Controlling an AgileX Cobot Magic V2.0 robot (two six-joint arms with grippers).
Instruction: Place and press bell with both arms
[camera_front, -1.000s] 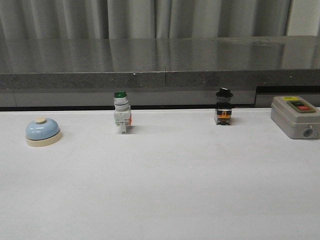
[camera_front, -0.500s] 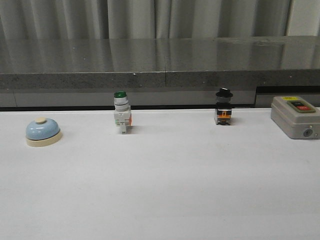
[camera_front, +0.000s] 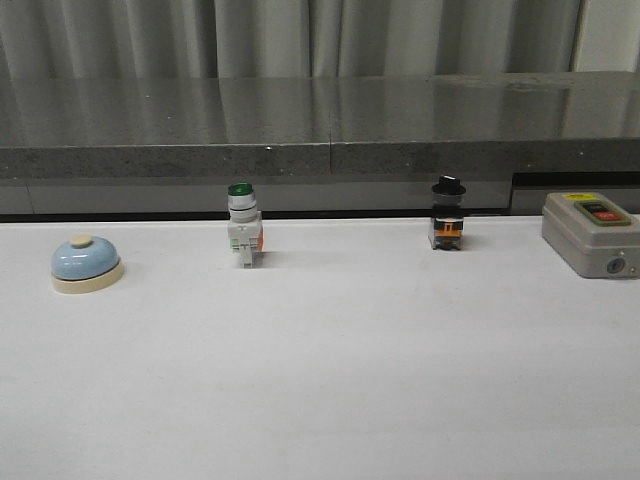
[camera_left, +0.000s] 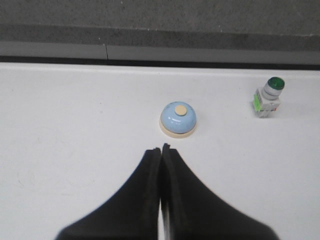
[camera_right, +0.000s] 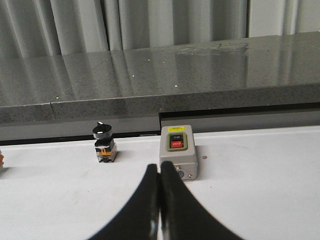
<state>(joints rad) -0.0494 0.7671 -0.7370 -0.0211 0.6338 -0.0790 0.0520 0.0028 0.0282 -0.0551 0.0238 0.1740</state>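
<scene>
Nearest to us, neither arm shows in the front view, so we read our grippers from the wrist cameras: the left gripper (camera_left: 161, 152) has its fingers pressed together with nothing between them, and the right gripper (camera_right: 160, 172) is likewise closed and empty. Beyond the left fingertips, apart from them, the bell (camera_front: 87, 264) sits upright on the white table (camera_front: 330, 380), at the far left. We judge the step in hand to be the left arm's approach. To do it well, we should spread the fingers before descending, centre them on the cream base rather than the slippery dome, and keep clear of the button. Farther back and to the right stand the green-capped switch (camera_front: 243, 225), the black-capped switch (camera_front: 447, 214) and the grey on-off box (camera_front: 590, 233); the right gripper points toward that box, well apart from the bell.
</scene>
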